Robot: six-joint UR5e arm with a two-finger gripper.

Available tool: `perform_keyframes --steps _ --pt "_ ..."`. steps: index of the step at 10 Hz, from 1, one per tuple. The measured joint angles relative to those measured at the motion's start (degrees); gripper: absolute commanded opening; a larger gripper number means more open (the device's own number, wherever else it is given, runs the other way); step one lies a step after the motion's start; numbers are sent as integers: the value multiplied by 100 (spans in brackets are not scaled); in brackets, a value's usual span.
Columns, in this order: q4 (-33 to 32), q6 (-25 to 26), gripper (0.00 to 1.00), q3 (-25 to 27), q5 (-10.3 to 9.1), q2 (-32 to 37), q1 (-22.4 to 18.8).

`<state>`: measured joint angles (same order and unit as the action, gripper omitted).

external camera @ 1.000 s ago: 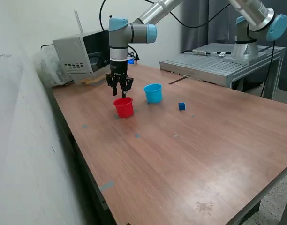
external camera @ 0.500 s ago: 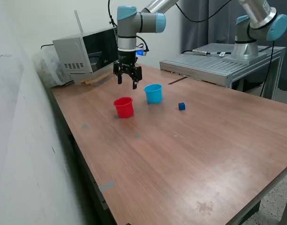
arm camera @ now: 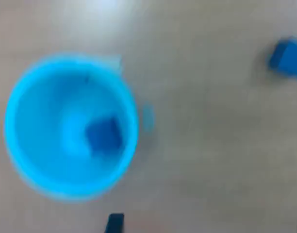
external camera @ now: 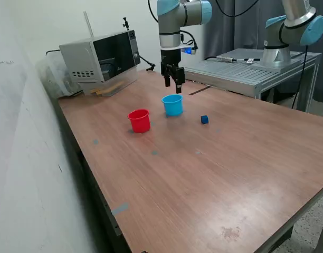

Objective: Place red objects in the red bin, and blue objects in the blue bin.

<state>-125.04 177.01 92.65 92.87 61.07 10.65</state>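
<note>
- While the gripper (external camera: pixel 172 84) is hung above the blue bin (external camera: pixel 172 105), its jaws are seen parted with nothing between them.
- Since a second ago, the arm has been carried from directly over the red bin (external camera: pixel 140 120) toward the exterior view's right, and raised; half a second ago it was still near the red bin.
- Neither bin has been shifted across the three exterior frames, and the loose blue cube (external camera: pixel 204 119) has been left where it lay on the table (external camera: pixel 214 174).
- One dark blue cube (arm camera: pixel 104 137) is shown inside the blue bin (arm camera: pixel 71 126) in the blurred wrist view; a second blue cube (arm camera: pixel 287 57) lies apart on the table.
- From the blue bin, the loose cube lies at about four o'clock in the exterior view; the red bin lies at about eight o'clock.
- No red cube is seen on the table, so the red sorting is judged finished, though the red bin's inside cannot be checked.
- Only the loose blue cube is judged left to be fetched.
</note>
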Motion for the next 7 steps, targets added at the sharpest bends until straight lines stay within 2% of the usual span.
perform_keyframes --steps 2,5,7 --pt "35 413 100 654 -17 278 -27" --pt "-89 642 100 1358 -88 452 -273" --pt "-301 809 100 1604 -280 502 -604"
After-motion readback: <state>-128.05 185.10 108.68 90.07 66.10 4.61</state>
